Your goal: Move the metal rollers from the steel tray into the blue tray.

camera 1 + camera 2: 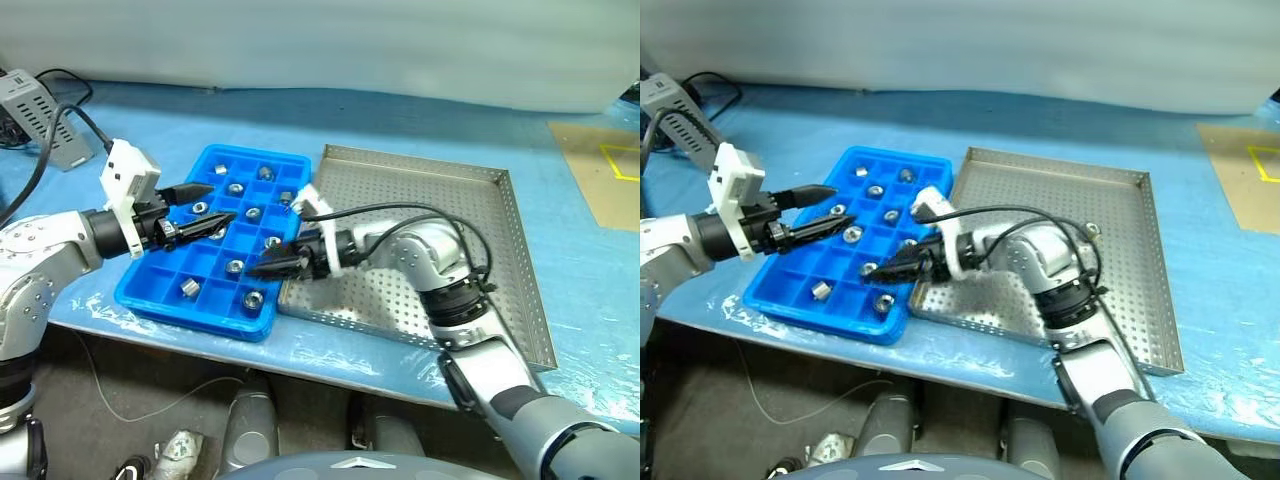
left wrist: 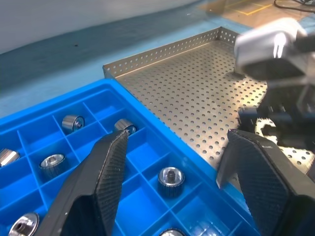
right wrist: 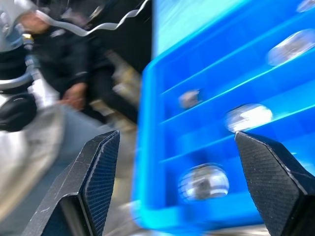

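- Head view: our right claw hangs apart and empty over the blue tray; left claw apart too. They could collide.
- Left wrist: metal rollers sit in compartments; steel tray looks bare.
- Right wrist: our jaws could clip the tray's rim.

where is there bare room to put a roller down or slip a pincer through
Free: the steel tray, bare perforated floor right out to its rim, and the blue tray compartments at its near-left corner. Crowded: the tray's middle and far rows, where most metal rollers sit, with the left pincer and right pincer open above them.
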Robot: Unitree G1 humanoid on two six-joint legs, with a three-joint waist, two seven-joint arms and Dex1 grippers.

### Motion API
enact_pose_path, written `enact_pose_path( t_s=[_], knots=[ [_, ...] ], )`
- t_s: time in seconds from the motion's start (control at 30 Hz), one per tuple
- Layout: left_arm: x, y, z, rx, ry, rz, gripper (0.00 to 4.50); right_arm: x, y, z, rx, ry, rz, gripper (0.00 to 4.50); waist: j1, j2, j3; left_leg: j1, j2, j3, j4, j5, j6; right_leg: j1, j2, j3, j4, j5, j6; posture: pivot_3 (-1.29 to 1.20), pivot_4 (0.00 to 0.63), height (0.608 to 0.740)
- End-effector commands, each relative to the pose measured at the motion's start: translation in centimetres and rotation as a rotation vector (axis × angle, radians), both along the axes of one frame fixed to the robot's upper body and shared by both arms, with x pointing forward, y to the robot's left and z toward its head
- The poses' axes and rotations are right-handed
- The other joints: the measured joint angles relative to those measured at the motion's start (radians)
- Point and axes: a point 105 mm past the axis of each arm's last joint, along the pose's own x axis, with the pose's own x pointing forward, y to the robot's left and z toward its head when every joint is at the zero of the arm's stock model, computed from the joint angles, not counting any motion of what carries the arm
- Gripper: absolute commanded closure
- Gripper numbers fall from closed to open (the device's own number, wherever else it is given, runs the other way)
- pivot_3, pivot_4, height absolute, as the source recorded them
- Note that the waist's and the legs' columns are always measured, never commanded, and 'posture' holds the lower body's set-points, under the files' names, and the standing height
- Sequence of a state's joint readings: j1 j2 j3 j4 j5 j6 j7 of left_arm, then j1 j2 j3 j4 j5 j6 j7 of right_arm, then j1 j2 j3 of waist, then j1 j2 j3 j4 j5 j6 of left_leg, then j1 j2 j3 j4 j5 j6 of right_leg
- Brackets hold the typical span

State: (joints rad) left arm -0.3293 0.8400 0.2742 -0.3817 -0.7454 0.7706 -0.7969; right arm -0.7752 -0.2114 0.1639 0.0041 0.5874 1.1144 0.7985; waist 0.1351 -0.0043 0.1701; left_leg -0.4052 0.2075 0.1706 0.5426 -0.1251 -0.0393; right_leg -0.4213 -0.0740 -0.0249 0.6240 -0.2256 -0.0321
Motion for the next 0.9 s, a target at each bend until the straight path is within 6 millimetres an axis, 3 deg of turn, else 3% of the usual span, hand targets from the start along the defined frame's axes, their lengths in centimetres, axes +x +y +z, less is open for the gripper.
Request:
enact_pose_path(
  t_s=[0.03,0.1,0.27,0.43,0.63,0.77,0.9],
  knots=[
    [1.0,-0.5,0.7,-0.025,-0.060,0.007,1.07,4.0,-4.8,3.7,0.142,-0.167,-0.260,0.61,-0.001,0.000,0.000,0.000,0.000,0.000,0.000,0.000,0.000,0.000,0.000,0.000,0.000,0.000,0.000,0.03,0.150,0.740],
    [1.9,-1.0,0.9,-0.047,-0.074,0.004,1.07,5.8,-8.3,3.1,0.127,-0.212,-0.436,0.61,-0.002,-0.001,-0.001,0.001,0.000,0.000,0.001,0.000,0.000,0.001,0.000,0.000,0.001,0.000,0.000,0.01,0.150,0.740],
    [3.5,-2.0,0.8,-0.040,-0.089,-0.053,1.07,5.0,-13.8,2.1,0.153,-0.224,-0.564,0.61,-0.014,-0.001,-0.001,0.000,0.000,0.000,0.002,0.000,0.000,0.002,0.000,0.001,0.000,0.001,0.001,-0.08,0.150,0.740],
    [4.8,-3.4,0.8,-0.045,-0.102,-0.115,1.07,6.7,-19.2,1.9,0.121,-0.303,-0.835,0.61,-0.050,-0.001,-0.001,0.000,0.000,0.001,0.004,-0.001,0.002,0.002,0.001,0.002,0.000,0.001,0.000,-0.16,0.150,0.740],
    [6.0,-5.6,-0.2,-0.049,-0.107,-0.151,1.07,6.4,-22.0,2.6,0.156,-0.343,-0.956,0.61,-0.079,-0.001,-0.001,0.001,0.000,0.002,0.004,-0.001,0.003,0.002,0.001,0.002,0.000,0.001,-0.001,-0.21,0.150,0.740],
    [6.3,-9.3,-1.5,-0.053,-0.104,-0.251,1.07,6.1,-23.5,3.0,0.160,-0.358,-1.037,0.61,-0.086,-0.001,-0.001,0.000,0.000,0.002,0.007,-0.003,0.008,0.003,0.000,0.003,0.000,0.001,-0.001,-0.25,0.150,0.740],
    [6.4,-11.1,-0.7,-0.106,-0.101,-0.319,1.07,5.8,-23.2,0.2,-0.016,-0.379,-1.056,0.61,-0.096,-0.001,-0.001,-0.001,0.000,0.003,0.012,-0.006,0.013,0.004,0.000,0.003,-0.001,0.001,-0.001,-0.31,0.150,0.740]
  ],
)
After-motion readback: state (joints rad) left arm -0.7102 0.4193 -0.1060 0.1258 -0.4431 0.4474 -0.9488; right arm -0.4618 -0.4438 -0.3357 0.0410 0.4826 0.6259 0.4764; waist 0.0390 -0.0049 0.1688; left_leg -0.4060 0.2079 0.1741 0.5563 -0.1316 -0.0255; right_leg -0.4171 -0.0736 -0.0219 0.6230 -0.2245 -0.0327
